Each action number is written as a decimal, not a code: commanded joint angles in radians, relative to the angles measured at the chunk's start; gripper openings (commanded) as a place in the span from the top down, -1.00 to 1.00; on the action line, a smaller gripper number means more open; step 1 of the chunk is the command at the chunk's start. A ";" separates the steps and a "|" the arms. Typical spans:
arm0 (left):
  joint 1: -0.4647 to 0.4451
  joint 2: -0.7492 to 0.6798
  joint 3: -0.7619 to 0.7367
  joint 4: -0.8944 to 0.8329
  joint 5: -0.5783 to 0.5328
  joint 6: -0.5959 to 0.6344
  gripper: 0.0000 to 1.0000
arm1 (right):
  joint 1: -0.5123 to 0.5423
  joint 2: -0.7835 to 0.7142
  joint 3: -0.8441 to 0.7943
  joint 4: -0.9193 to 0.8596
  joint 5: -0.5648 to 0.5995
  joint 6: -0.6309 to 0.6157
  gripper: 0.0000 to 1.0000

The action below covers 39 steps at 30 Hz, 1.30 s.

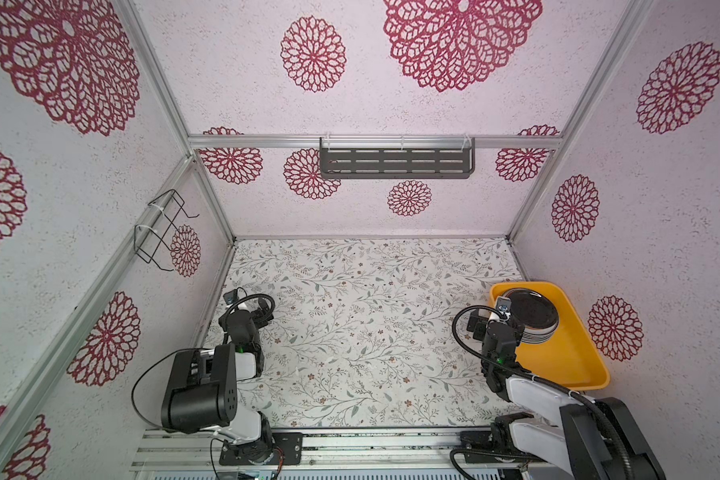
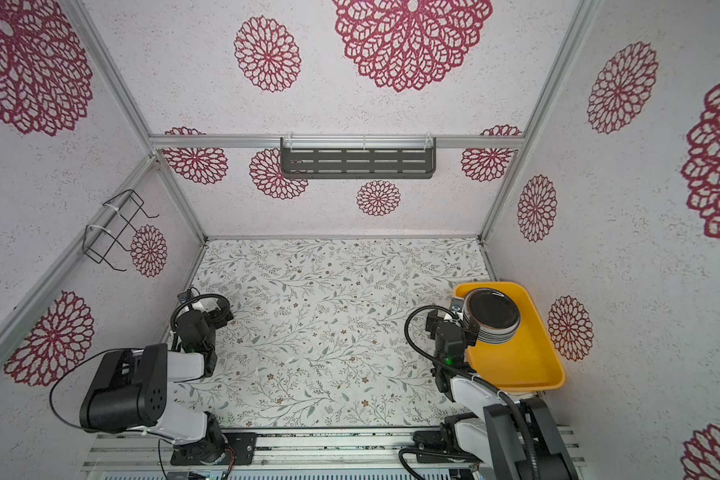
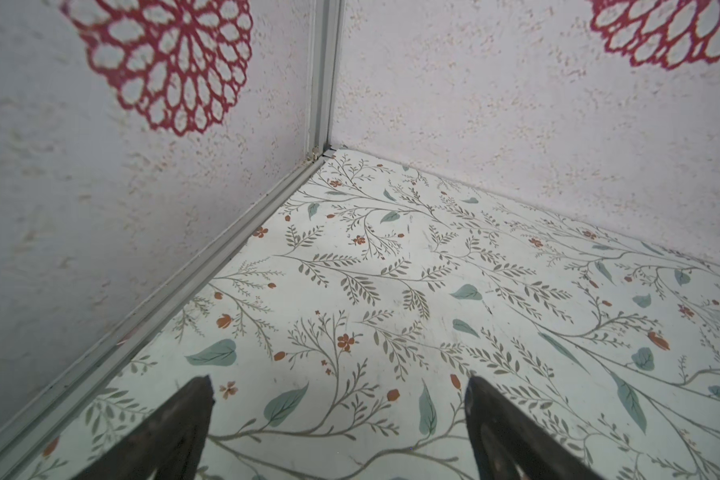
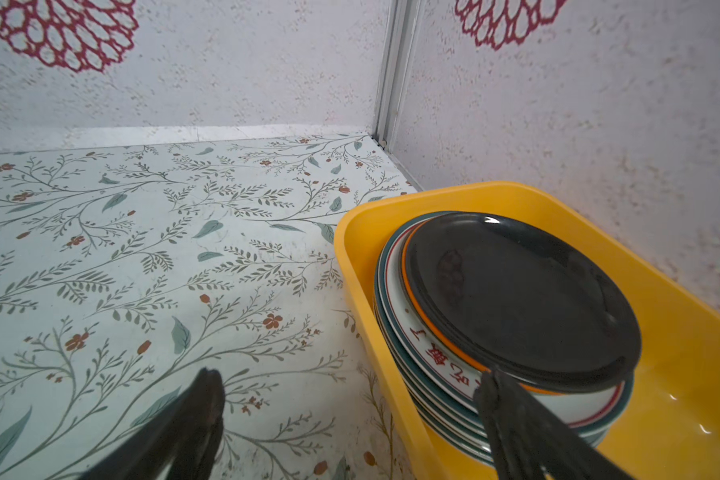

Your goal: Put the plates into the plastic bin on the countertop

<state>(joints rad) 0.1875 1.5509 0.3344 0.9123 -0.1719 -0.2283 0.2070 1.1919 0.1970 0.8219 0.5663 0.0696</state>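
Right hand (image 4: pixel 350 376) apart, empty, beside stacked round plates (image 4: pixel 516 291), black topmost, in yellow-orange rectangular plastic bin (image 4: pixel 691 340), right of white leafy surface (image 4: pixel 142 249); left hand (image 3: pixel 338 380) apart, empty.

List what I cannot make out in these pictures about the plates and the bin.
- Lower plates: right wrist view, the black plate covers their faces; count unclear.
- Plastic bin: same view, near end cut off by the picture's edge.
- Its left side: both top views, partly behind the right arm.

Bin (image 4: pixel 454 193) was smooth glossy plastic, top plate (image 4: pixel 516 291) shone glossy, surface (image 4: pixel 142 257) looked smooth and matt, walls (image 4: pixel 558 124) were rough-textured, rails (image 1: pixel 267 142) were bare metal, shelf (image 1: pixel 395 175) was matt.
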 commanded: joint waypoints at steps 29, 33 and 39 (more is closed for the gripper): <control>-0.076 0.012 0.081 -0.004 -0.103 0.085 -0.94 | -0.158 0.343 0.032 0.426 -0.186 -0.007 -0.98; -0.076 0.012 0.080 -0.001 -0.103 0.086 -0.94 | -0.155 0.347 0.040 0.421 -0.184 -0.017 -0.98; -0.077 0.012 0.080 0.002 -0.104 0.085 -0.94 | -0.155 0.347 0.044 0.414 -0.185 -0.016 -0.98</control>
<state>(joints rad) 0.1135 1.5562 0.4061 0.9043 -0.2722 -0.1600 0.0490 1.5501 0.2298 1.2053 0.3695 0.0456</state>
